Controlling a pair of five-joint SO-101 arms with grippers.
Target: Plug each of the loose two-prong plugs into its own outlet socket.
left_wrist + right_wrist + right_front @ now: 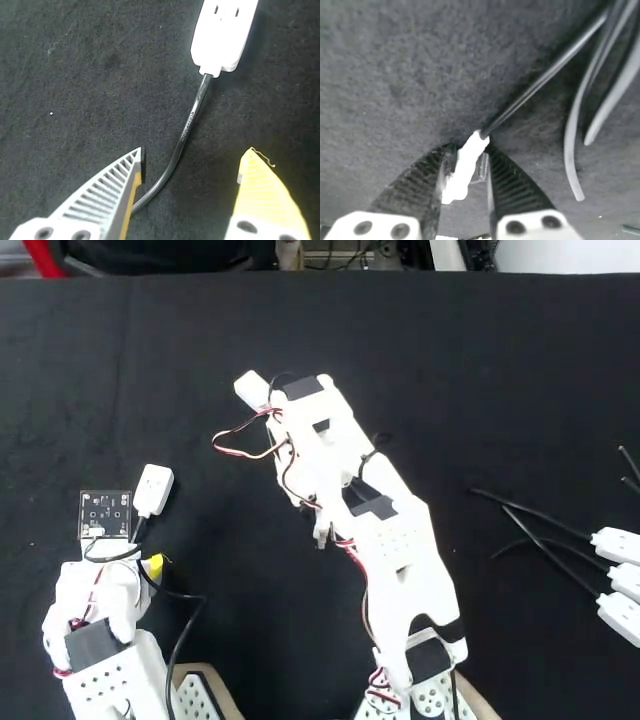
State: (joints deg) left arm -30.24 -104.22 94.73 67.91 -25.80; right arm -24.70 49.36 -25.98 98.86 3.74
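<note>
2 arms stand at the near edge of the black worktop (500, 390) in the high view. The left arm (95, 640) is at the near left, and the left gripper (138, 558) points away toward a white outlet socket (153, 488) lying flat just beyond it. A black socket cable (140, 530) runs from the socket's near end back under the gripper. Mounted on the left gripper is a small square board (105, 514), dark with a pale border. The right arm (390, 540) rises from the near middle and leans far and left over the centre of the worktop. At the right edge lie 3 white connector bodies (618, 580) side by side, each with a black cable trailing left; I cannot tell whether they are plugs or sockets.

From the left wrist, the left gripper (195, 150) is spread wide and holds nothing. The outlet socket (222, 35) lies beyond the tips with 2 slots showing. The socket cable (192, 112) curves back between the fingers, close to the white-and-black one and well apart from the yellow one.

From the right wrist, the right gripper (467, 150) is pinching a white plug (460, 175) between its dark ribbed fingers. A black plug cable (540, 80) leads away from it over the worktop, and several pale cables (572, 130) lie beside that cable.
</note>
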